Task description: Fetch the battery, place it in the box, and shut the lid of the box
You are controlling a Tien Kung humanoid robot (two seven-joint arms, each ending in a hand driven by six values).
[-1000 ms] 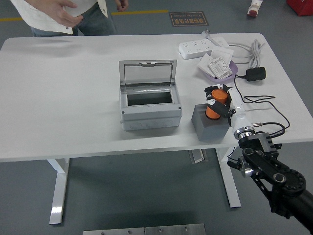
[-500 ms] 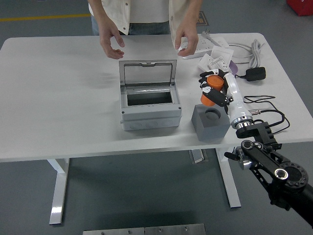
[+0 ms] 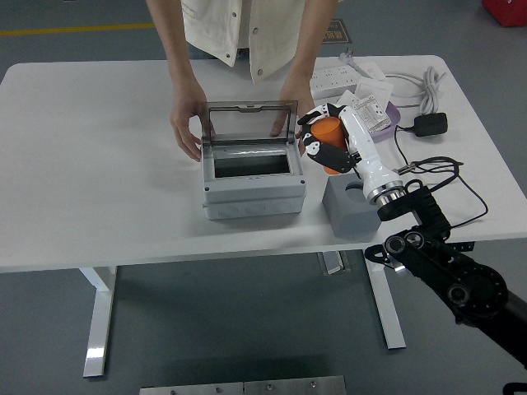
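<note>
- Head view, nearest part: the black right arm [image 3: 449,276] comes in from the lower right corner and reaches up and left over the near edge of the white table [image 3: 99,189].
- Just past that edge, a grey block [image 3: 352,207] sits on the table to the right of the box, with a round hollow in its top face; the arm's white forearm crosses above it.
- Above and slightly left of the block, the right hand [image 3: 331,144] has its fingers curled around the orange battery [image 3: 331,138], gripping it in the air, clear of the block and near the box's right rim.
- The grey box [image 3: 254,188] stands at mid-table, open, its dark inside showing; its clear lid [image 3: 250,122] stands upright at the back edge.
- A person at the far side reaches in with both hands: one hand [image 3: 188,123] is at the lid's left end, the other [image 3: 290,103] at its right end behind the clear panel; whether they grip it or only touch it cannot be told.
- Farther right, a purple tray [image 3: 394,122] holds white packets, with a black adapter [image 3: 431,124] and its cable beside it.
- At the far right edge lie a white power strip [image 3: 333,80] and a coiled white cord.
</note>
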